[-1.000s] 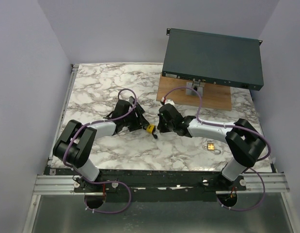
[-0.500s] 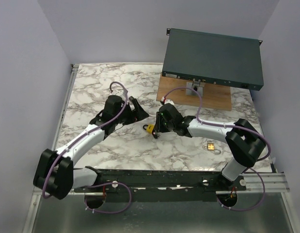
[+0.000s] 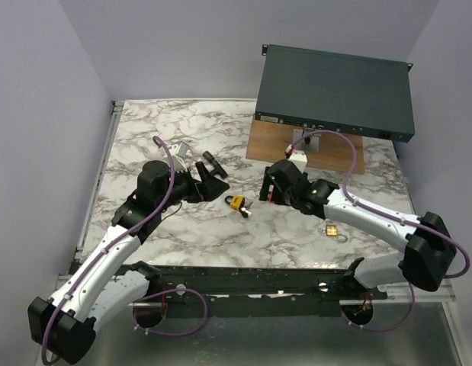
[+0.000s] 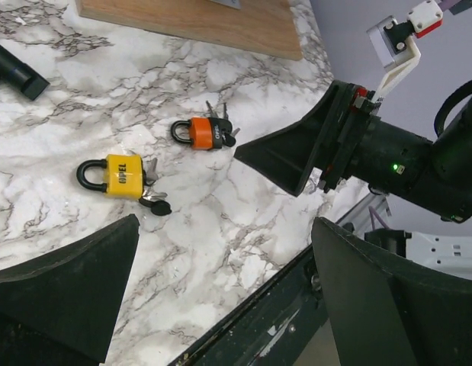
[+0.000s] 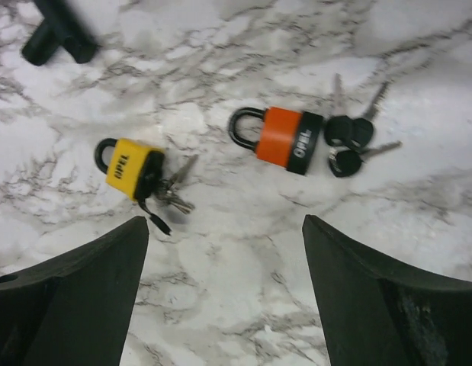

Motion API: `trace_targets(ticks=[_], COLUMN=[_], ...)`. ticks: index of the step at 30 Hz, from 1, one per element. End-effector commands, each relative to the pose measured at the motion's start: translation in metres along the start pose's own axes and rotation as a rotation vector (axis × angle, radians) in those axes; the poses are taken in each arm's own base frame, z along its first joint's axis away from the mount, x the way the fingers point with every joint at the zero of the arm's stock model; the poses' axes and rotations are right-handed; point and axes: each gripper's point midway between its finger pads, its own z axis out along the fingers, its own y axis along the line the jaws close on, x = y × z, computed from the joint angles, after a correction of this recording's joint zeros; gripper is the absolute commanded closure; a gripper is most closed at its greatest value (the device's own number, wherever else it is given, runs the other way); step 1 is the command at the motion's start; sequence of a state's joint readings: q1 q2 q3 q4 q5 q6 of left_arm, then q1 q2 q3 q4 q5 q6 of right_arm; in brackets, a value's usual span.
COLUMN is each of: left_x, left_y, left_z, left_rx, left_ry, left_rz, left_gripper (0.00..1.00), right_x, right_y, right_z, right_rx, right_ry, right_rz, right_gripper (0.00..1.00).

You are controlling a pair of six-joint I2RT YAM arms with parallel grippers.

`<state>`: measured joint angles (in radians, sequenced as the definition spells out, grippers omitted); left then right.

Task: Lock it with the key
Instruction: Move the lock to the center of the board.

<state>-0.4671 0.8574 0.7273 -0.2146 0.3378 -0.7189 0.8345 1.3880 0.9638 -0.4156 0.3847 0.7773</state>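
A yellow padlock [image 3: 235, 201] lies flat on the marble table [image 3: 159, 137] with its shackle closed and a bunch of keys [image 3: 246, 211] at its base. The wrist views show the same padlock [image 4: 121, 175] [image 5: 129, 169] and its keys [image 4: 153, 200] [image 5: 171, 191]. An orange padlock [image 3: 332, 229] [image 5: 285, 139] with keys [image 5: 348, 137] lies further right. My left gripper [image 3: 217, 177] [image 4: 228, 293] hangs open just left of the yellow padlock. My right gripper [image 3: 260, 194] [image 5: 224, 297] hangs open just right of it. Neither touches it.
A dark rack unit [image 3: 335, 91] rests on a wooden board [image 3: 274, 145] at the back right. The table's front rail [image 3: 243, 276] runs along the near edge. White walls close in both sides.
Both grippers have opened and drawn away from the yellow padlock, the left one leftward and the right one rightward. The padlock now lies free on the table.
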Motion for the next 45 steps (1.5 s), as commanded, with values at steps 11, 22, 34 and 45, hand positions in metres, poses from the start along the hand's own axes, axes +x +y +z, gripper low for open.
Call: trace_targets(ticks=[11, 22, 34, 45], left_x=[0.024, 0.026, 0.029, 0.028], left_y=[-0.018, -0.022, -0.023, -0.022], left_z=[-0.017, -0.018, -0.02, -0.021], left_rx=[0.121, 0.15, 0.16, 0.15], left_ry=[0.08, 0.087, 0.092, 0.091], left_rz=[0.028, 0.026, 0.033, 0.03], left_gripper=[0.07, 0.07, 0.07, 0.07], right_x=[0.028, 0.04, 0.075, 0.093], right_y=[-0.18, -0.218, -0.211, -0.109], right_z=[-0.046, -0.025, -0.006, 0.013], right_rx=[0.479, 0.502, 0.445, 0.278], right_ry=[-0.007, 0.049, 0.134, 0.192], right_rz=[0.416, 0.538, 0.607, 0.53], right_gripper=[0.06, 0.01, 0.0, 0.0])
